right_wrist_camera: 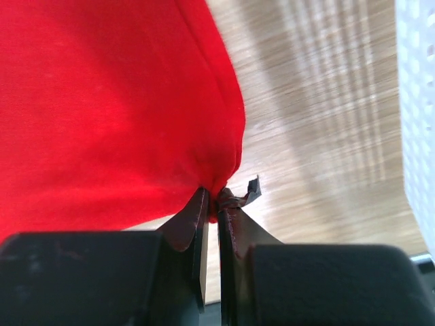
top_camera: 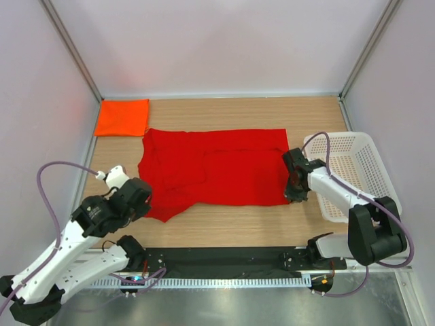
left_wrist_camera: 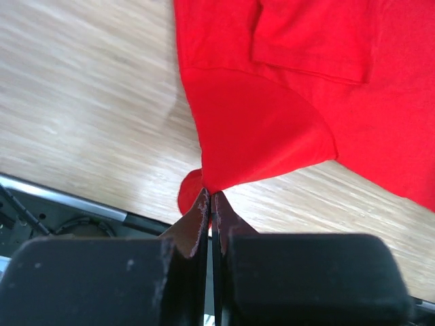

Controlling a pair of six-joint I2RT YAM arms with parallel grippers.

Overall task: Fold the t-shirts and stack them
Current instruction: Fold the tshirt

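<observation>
Top external view shows the red shirt (top_camera: 217, 166) spread flat across the middle of the table (top_camera: 224, 227). The orange shirt (top_camera: 122, 117) lies folded at the far left corner, just beside it. The left gripper (left_wrist_camera: 209, 200) is clamped on the red shirt's near left corner. The right gripper (right_wrist_camera: 216, 200) pinches its near right corner, beside the white basket (top_camera: 360, 170).
</observation>
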